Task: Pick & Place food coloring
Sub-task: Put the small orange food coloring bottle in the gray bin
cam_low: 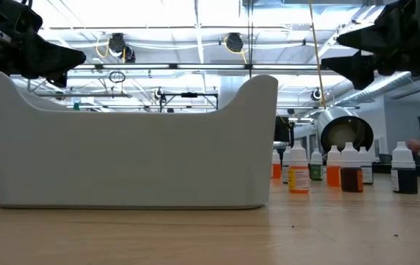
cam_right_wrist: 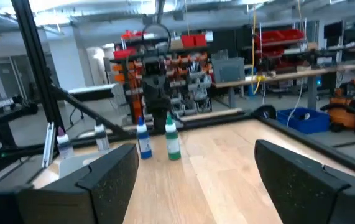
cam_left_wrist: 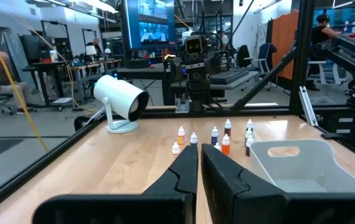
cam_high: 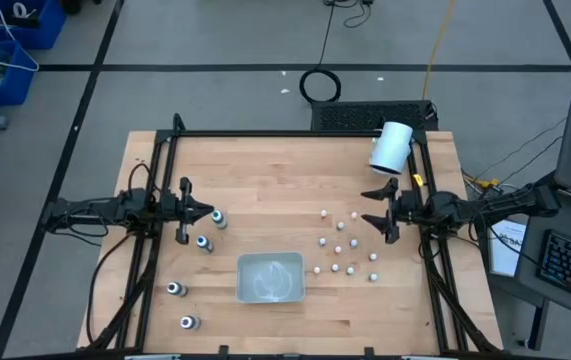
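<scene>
The food coloring stands upright on the table in two groups. Several small whitish bottles [cam_high: 343, 247] cluster right of centre, also seen in the low view [cam_low: 342, 171] and the left wrist view [cam_left_wrist: 217, 138]. Several dark-bodied bottles [cam_high: 204, 243] stand on the left side, and the right wrist view shows a blue one [cam_right_wrist: 143, 140] and a green one [cam_right_wrist: 172, 141]. My left gripper [cam_high: 211, 212] [cam_left_wrist: 199, 169] hangs shut above the table beside the nearest dark bottle [cam_high: 219, 219]. My right gripper [cam_high: 369, 207] [cam_right_wrist: 196, 171] hovers open just right of the whitish cluster.
A light grey rectangular tray [cam_high: 270, 277] [cam_low: 129, 140] sits at the table's near middle, between the two bottle groups. A big white cylinder [cam_high: 392, 147] [cam_left_wrist: 121, 99] stands on its base at the far right corner. Black frame rails [cam_high: 265, 133] border the table.
</scene>
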Controlling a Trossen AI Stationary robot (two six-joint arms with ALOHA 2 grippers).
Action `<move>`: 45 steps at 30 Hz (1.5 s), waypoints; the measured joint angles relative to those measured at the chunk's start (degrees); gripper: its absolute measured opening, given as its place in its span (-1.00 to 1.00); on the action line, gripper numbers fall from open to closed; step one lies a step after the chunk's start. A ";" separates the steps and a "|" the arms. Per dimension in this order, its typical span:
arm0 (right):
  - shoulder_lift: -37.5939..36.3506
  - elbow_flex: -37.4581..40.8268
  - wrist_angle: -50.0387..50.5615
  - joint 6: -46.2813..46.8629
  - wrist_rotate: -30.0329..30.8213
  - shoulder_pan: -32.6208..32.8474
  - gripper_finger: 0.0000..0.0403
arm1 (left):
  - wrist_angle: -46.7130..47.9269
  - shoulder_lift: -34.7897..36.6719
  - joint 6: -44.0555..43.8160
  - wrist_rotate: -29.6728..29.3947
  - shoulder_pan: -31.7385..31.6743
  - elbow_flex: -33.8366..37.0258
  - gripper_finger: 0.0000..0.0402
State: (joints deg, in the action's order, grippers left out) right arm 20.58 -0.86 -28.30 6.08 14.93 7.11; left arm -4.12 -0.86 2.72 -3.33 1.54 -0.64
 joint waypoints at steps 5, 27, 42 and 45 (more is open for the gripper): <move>0.02 -0.15 -7.80 -4.94 0.01 -0.02 0.53 | 0.02 0.01 0.00 -0.02 0.01 0.01 -0.87; 27.68 -34.87 44.00 11.18 -8.48 0.07 0.53 | -0.42 -0.37 -0.02 0.26 0.01 -0.01 -0.87; 36.76 -41.54 58.17 9.99 0.07 -4.20 0.53 | -0.44 -0.37 -0.05 0.28 0.01 0.00 -0.87; 44.76 -49.08 68.73 11.20 0.05 -7.68 0.53 | -0.41 -0.37 -0.02 0.26 -0.02 0.01 -0.87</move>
State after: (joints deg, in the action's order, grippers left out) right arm 65.34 -49.94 40.43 17.28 14.98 -0.56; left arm -4.53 -1.23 2.70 -3.07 1.52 -0.63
